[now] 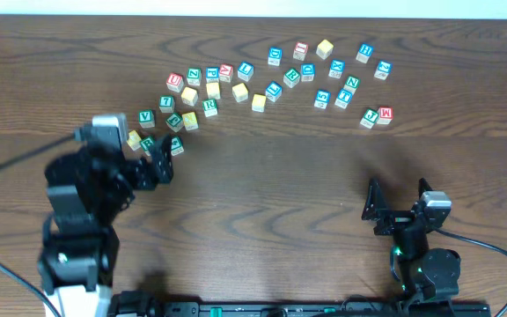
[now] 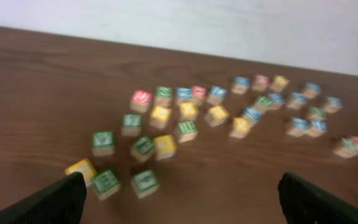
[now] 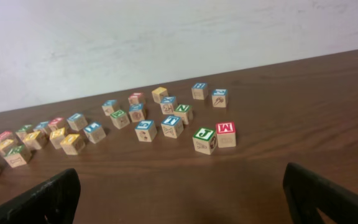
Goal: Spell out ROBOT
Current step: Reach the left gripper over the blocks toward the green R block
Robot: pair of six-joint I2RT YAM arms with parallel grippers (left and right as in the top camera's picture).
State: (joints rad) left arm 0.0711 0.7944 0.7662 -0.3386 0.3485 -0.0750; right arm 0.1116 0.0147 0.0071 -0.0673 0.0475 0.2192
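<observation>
Several wooden letter blocks lie scattered across the far half of the table, a left cluster (image 1: 192, 97) and a right cluster (image 1: 337, 75). They have green, blue, red and yellow faces. My left gripper (image 1: 158, 158) is open and empty just in front of the nearest green blocks (image 2: 145, 182), which sit between its fingers in the left wrist view (image 2: 179, 199). My right gripper (image 1: 394, 204) is open and empty, well in front of the green J block (image 3: 204, 140) and red M block (image 3: 225, 134).
The wooden table (image 1: 280, 194) runs to a pale wall at the back. A black cable (image 1: 491, 251) loops beside the right arm's base. A yellow block (image 2: 81, 168) lies by the left finger.
</observation>
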